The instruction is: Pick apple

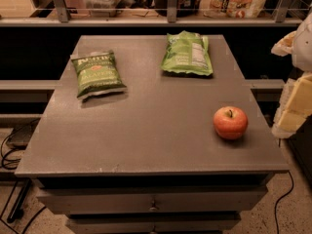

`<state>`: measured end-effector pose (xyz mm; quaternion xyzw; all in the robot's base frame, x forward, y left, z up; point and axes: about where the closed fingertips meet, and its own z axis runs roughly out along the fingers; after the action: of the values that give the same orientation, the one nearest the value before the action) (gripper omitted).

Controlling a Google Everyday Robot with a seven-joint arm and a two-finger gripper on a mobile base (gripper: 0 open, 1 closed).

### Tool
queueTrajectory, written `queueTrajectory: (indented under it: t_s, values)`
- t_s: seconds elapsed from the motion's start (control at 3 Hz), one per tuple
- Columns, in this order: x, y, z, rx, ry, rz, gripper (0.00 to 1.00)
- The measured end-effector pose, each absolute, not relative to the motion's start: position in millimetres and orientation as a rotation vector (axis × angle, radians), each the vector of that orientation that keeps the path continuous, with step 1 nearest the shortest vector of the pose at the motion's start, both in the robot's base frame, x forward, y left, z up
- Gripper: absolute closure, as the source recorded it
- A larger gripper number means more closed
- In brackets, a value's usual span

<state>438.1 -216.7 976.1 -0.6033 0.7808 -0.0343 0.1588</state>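
A round red-orange apple (230,122) with a short dark stem sits upright on the grey table top (146,130), near its right front corner. My gripper (294,108) shows as pale cream and white parts at the right edge of the camera view. It is just right of the apple and beyond the table's right edge, apart from the apple. It holds nothing that I can see.
Two green chip bags lie at the back of the table, a dark green one (97,74) at left and a lighter one (188,53) at centre right. A shelf with goods (165,4) runs behind. Drawers (153,204) are below the top, and cables (9,155) lie on the floor at left.
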Motion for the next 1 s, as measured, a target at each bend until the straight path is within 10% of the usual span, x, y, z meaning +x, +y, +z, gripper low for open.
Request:
queueTrajectory:
  t_s: [1.0]
  values:
    - [457.8, -216.0, 940.7, -1.686, 2.233, 0.052, 0.0]
